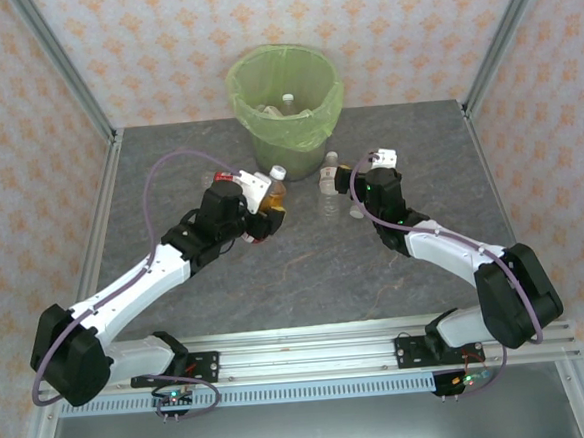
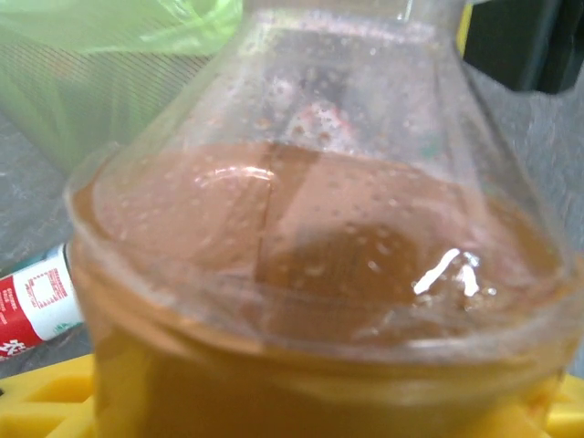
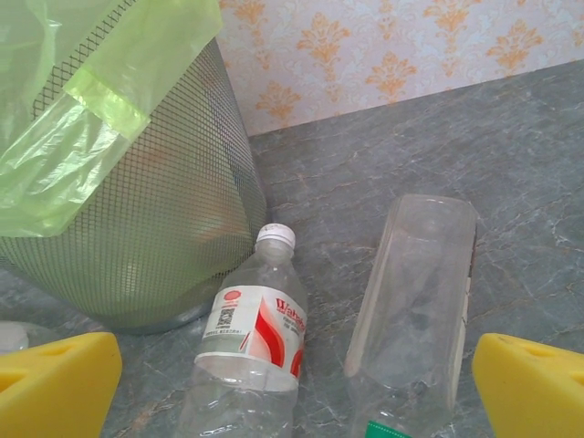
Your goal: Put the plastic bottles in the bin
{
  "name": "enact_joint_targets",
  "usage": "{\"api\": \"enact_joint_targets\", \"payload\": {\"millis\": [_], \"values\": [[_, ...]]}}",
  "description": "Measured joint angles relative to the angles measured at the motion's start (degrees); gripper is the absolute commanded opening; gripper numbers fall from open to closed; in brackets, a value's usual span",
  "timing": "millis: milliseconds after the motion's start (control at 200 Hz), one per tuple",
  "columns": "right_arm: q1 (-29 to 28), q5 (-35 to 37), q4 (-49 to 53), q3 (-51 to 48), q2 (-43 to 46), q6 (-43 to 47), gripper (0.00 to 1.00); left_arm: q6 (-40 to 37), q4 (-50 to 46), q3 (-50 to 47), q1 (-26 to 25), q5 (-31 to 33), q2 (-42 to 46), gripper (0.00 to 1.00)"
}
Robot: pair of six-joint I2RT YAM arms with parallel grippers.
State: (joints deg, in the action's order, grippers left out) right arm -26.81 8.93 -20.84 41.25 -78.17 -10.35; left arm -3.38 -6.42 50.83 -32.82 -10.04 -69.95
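Note:
My left gripper [image 1: 268, 211] is shut on a clear plastic bottle [image 1: 274, 192] part full of amber liquid, white cap up, just in front of the bin [image 1: 283, 89]. That bottle [image 2: 310, 274] stands between the yellow fingers [image 2: 41, 401] in the left wrist view. The round bin is lined with a green bag and holds a white-capped bottle [image 1: 287, 100]. My right gripper [image 1: 355, 189] stands open, its yellow fingertips [image 3: 534, 383] either side of two empty bottles lying on the table: one with a red-and-white label [image 3: 254, 338], one bare [image 3: 415, 310].
Another bottle with a red-and-white label [image 2: 36, 297] lies left of the held one. The bin's mesh wall [image 3: 155, 219] is close behind the two lying bottles. Patterned walls and metal posts [image 1: 66, 74] close the grey table [image 1: 306, 278] on three sides.

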Motion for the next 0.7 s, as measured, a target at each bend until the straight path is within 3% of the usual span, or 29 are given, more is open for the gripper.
{"api": "enact_joint_targets", "payload": {"millis": [275, 701], "values": [[0.02, -1.22, -0.11, 0.0, -0.09, -1.73, 0.99, 3.89, 6.69, -0.26, 1.05, 1.03, 0.04, 0.67], [0.0, -1.46, -1.62, 0.0, -0.24, -4.07, 0.99, 7.06, 8.5, 7.26, 1.07, 1.03, -1.75, 0.67]]}}
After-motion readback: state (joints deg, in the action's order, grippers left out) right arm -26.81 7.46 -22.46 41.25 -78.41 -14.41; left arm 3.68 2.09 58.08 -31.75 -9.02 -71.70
